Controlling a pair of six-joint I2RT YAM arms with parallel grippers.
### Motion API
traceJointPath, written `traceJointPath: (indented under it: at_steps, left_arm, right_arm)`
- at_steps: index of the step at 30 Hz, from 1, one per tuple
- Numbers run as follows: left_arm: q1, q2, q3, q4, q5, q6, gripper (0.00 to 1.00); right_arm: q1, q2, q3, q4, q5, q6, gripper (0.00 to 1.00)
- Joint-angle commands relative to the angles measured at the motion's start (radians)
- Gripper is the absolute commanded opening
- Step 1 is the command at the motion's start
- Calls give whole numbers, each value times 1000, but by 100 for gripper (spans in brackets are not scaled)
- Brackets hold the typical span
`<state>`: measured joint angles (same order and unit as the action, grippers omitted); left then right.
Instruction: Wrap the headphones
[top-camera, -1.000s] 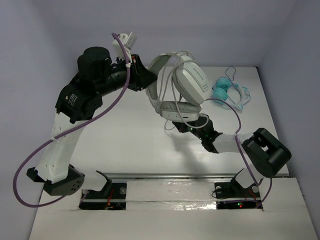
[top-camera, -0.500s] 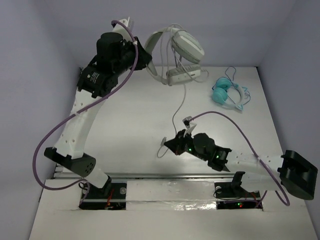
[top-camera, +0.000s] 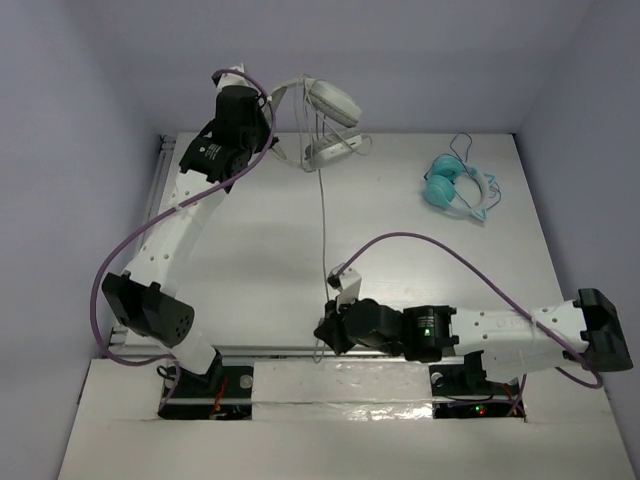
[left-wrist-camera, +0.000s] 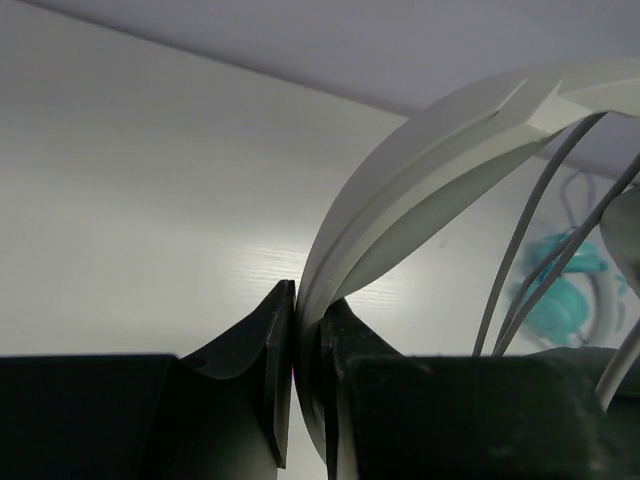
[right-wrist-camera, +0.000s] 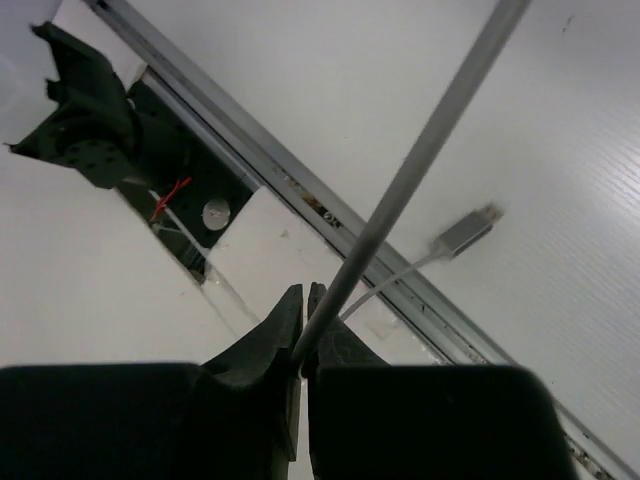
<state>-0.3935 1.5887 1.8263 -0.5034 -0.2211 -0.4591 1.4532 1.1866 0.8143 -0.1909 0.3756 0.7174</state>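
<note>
The white headphones (top-camera: 325, 125) hang in the air at the back of the table. My left gripper (top-camera: 272, 128) is shut on their headband (left-wrist-camera: 420, 170). Their thin grey cable (top-camera: 323, 215) runs taut from the ear cups down to my right gripper (top-camera: 325, 335) near the front edge. In the right wrist view the gripper (right-wrist-camera: 304, 300) is shut on the cable (right-wrist-camera: 420, 160), and the plug (right-wrist-camera: 465, 230) hangs loose below over the table top beside the metal rail.
Small teal headphones (top-camera: 452, 185) with a blue cord lie at the back right. A metal rail (top-camera: 300, 350) and the arm bases run along the front edge. Purple hoses loop off both arms.
The left arm has carried the headphones farther back and down. The right gripper has moved toward the front edge along the cable, which is now pulled straight.
</note>
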Motion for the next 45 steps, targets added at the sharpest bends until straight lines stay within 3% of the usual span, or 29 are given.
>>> traceJointPath:
  at_steps: [1,9,15,19,29,38,45]
  left_arm:
    - [2,-29,-60,163,-130,-4,0]
    - [-123,-101,-361,194,-296,53,0]
    - [-316,-127,-511,134,-353,111,0]
    - [-395,-170,-605,117,-305,187,0]
    - [-508,-320,-748,5,-201,212,0]
    - [-531,-450,-845,-1,15,249,0]
    - [-531,-490,-820,31,181,263,0]
  right_arm:
    - [73,19,135,-247,109,20,0]
    - [91,-4,391,-511,227,-41,0]
    - [91,2,569,-737,387,-130,0]
    - [35,-22,595,-782,398,-205,0]
    - [-88,-16,617,-838,459,-314,0]
    - [-211,4,533,-757,566,-392,0]
    - [-287,2,470,-628,533,-432,0]
